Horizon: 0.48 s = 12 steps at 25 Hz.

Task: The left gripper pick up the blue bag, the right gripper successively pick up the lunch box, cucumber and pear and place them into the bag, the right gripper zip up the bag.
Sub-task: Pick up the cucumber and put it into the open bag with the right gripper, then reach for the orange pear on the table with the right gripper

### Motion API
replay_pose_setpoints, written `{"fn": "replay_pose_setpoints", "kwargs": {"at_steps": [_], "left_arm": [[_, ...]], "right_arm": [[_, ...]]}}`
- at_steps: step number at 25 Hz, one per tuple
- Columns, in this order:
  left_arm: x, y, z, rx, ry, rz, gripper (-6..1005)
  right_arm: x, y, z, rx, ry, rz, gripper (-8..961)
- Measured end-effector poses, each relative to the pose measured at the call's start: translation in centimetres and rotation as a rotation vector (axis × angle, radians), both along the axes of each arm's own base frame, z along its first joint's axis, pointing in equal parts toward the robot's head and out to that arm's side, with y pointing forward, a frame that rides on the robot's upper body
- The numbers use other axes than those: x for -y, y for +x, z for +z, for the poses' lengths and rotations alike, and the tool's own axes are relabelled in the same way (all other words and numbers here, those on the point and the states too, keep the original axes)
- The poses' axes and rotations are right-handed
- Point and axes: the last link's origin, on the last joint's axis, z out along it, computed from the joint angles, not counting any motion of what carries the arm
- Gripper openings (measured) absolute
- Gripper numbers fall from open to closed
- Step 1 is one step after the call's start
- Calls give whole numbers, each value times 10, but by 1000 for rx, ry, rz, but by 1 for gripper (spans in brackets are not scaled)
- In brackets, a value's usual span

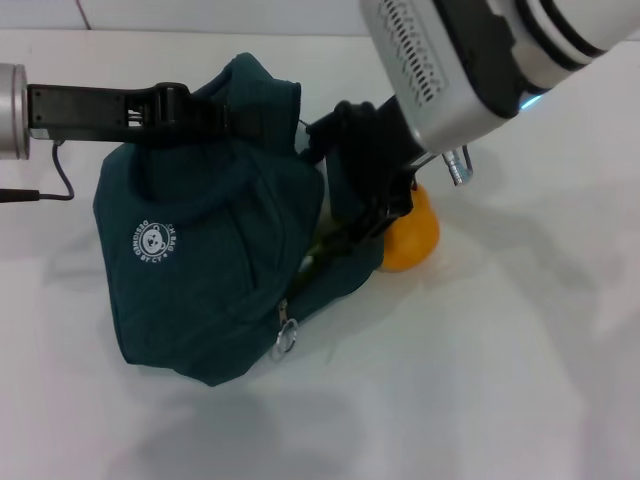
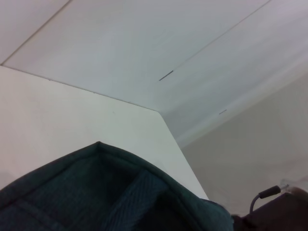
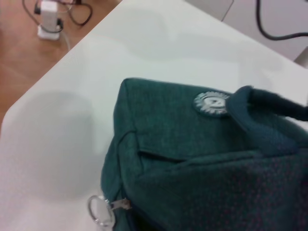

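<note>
The blue bag point(image 1: 215, 260) hangs tilted just above the white table, held up at its top by my left gripper point(image 1: 195, 108), which reaches in from the left and is shut on the handle fabric. The bag's white logo point(image 1: 152, 243) faces the head camera, and its ring zipper pull point(image 1: 285, 336) dangles at the lower edge. My right gripper point(image 1: 375, 212) sits at the bag's open right side. A strip of green, the cucumber point(image 1: 316, 254), shows inside that opening. The orange pear point(image 1: 412, 236) rests on the table just right of the bag. The lunch box is hidden.
The right wrist view shows the bag point(image 3: 192, 159), its logo point(image 3: 211, 103) and zipper ring point(image 3: 98, 211) near the table's corner, with wooden floor and a white adapter point(image 3: 48, 26) beyond. In the left wrist view, bag fabric point(image 2: 110, 192) sits before the table edge.
</note>
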Motion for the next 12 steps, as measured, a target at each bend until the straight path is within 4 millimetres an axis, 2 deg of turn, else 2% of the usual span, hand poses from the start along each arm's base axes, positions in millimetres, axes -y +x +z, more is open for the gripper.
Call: {"fn": "replay_pose_setpoints", "kwargs": {"at_steps": [4,7,12], "left_arm": [[0,-1,1,-1,2,2,39],[0,-1,2,-2,3,2,39],[-1,-1,2,-2,7,5,39]], "right_arm": [[-2,3,6,-24,15,-21,771],[-6,15,26,-89,62,-74,826],[-12,52,71,-269,179,-236,825]]}}
